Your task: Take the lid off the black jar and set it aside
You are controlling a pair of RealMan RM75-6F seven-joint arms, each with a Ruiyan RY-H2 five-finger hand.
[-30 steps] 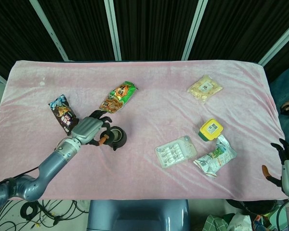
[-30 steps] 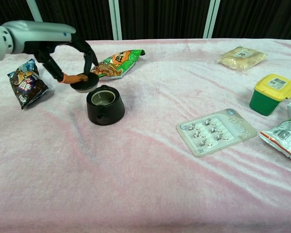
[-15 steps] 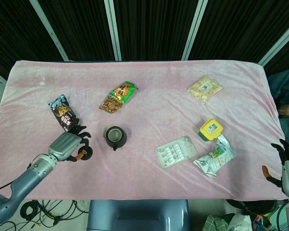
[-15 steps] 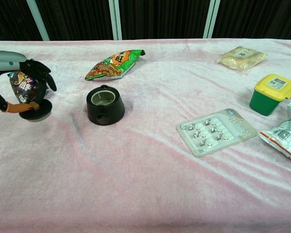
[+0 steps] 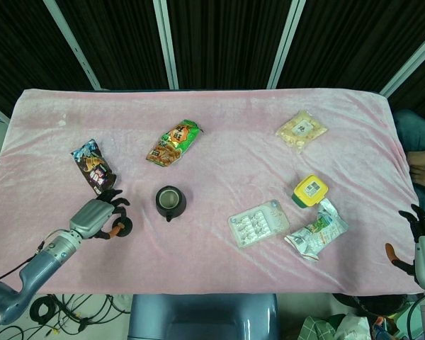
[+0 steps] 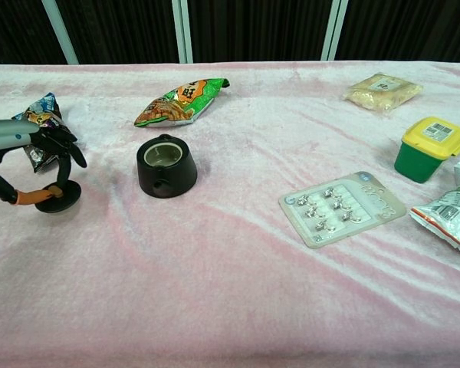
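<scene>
The black jar [image 5: 171, 202] [image 6: 166, 166] stands open left of the table's middle, its pale inside showing. Its black lid [image 5: 120, 227] [image 6: 59, 197] is to the left of the jar, low over the pink cloth. My left hand [image 5: 95, 217] [image 6: 40, 162] arches over the lid and still pinches it between the orange-tipped thumb and a dark finger. My right hand [image 5: 415, 241] hangs off the table's right front corner, fingers apart, holding nothing.
A dark snack bag [image 5: 92, 166] [image 6: 37, 130] lies just behind the left hand. A green snack bag [image 5: 174, 142] lies behind the jar. To the right are a blister pack [image 5: 259, 222], a yellow-lidded green tub [image 5: 310, 190], a white-green pouch [image 5: 316, 230] and a pale bag [image 5: 301, 130].
My left hand carried the lid from just over the jar out to the left and down toward the cloth. The right hand has not moved.
</scene>
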